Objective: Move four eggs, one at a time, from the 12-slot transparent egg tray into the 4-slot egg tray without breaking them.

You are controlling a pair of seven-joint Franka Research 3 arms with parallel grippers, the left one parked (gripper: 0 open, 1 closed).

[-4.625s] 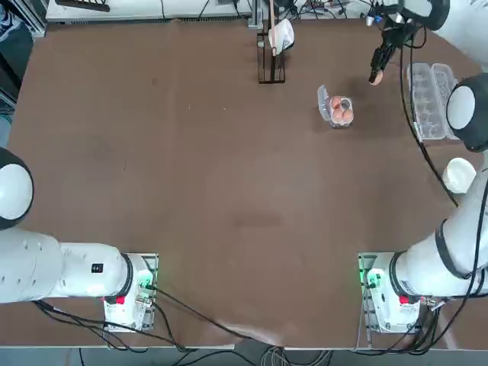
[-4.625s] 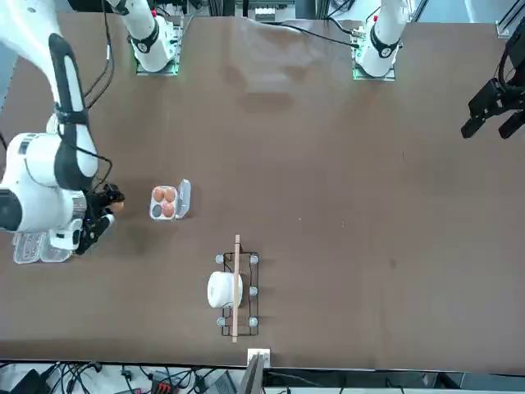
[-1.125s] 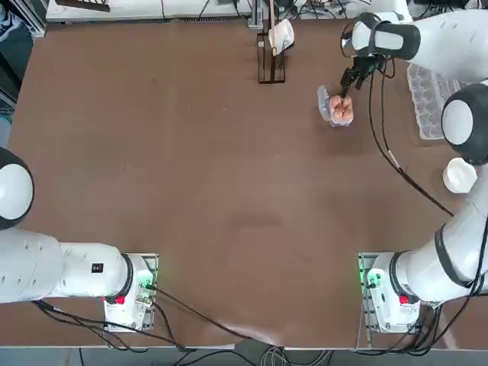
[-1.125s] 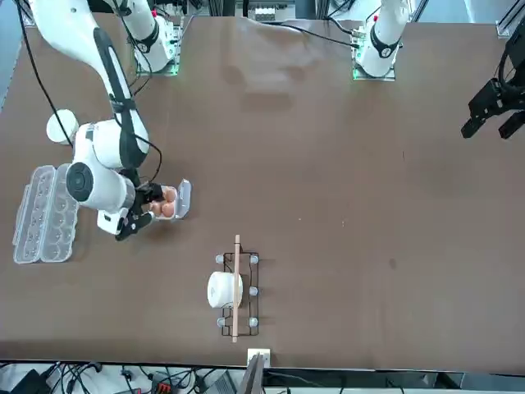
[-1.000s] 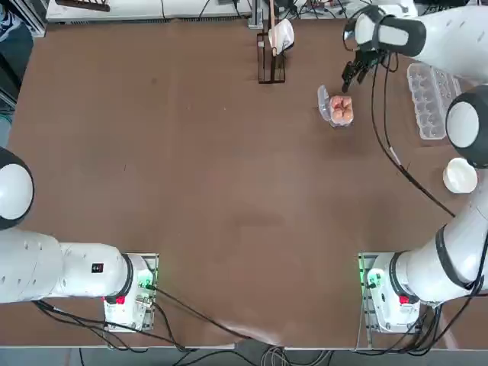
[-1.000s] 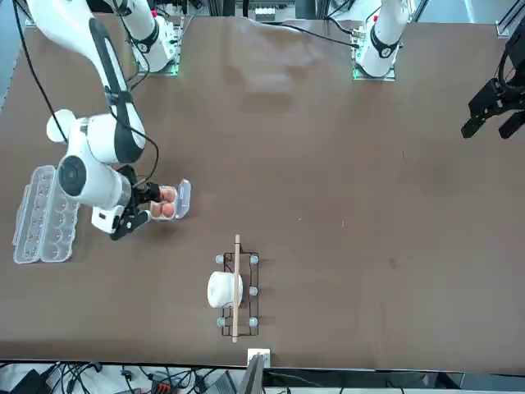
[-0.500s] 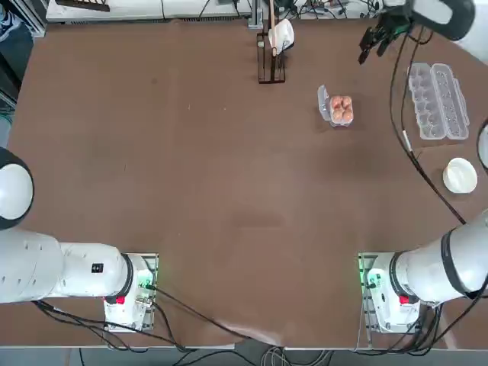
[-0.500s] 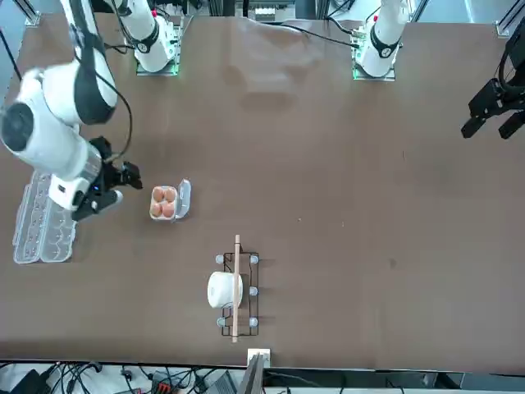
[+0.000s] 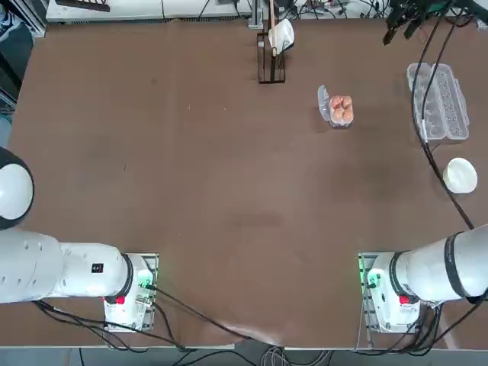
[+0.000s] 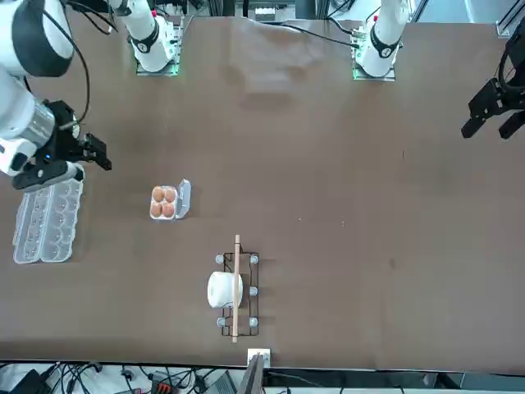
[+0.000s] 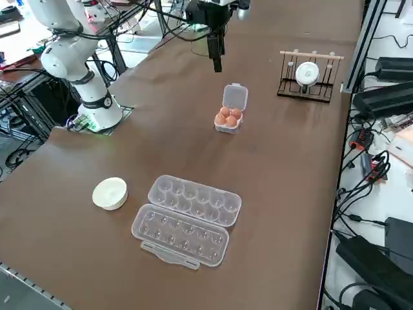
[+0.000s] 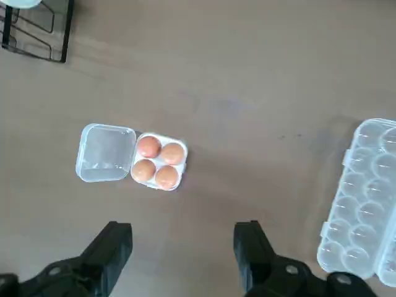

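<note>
Brown bench [image 9: 229,191], far right-hand quarter in use.

Item: 4-slot egg tray [image 12: 158,161], lid flap thrown open, standing well in from the far edge beside the wire rack [image 9: 271,61]. Contents: eggs [image 12: 159,161], all four cups filled. A second ago my fingers hung right at this tray; now they are well clear of it, so I judge the last egg delivered and the transfer complete.

Item: 12-slot transparent egg tray [image 9: 438,101], near the right edge, every visible cup empty.

Item: white bowl [image 9: 460,174], nearer my base along the same edge.

Item: my right gripper [image 12: 183,244], raised toward the far right corner, jaws spread wide, holding nothing.

Note: wrist view alone counts four separate eggs; top view alone places bowl and rack.
</note>
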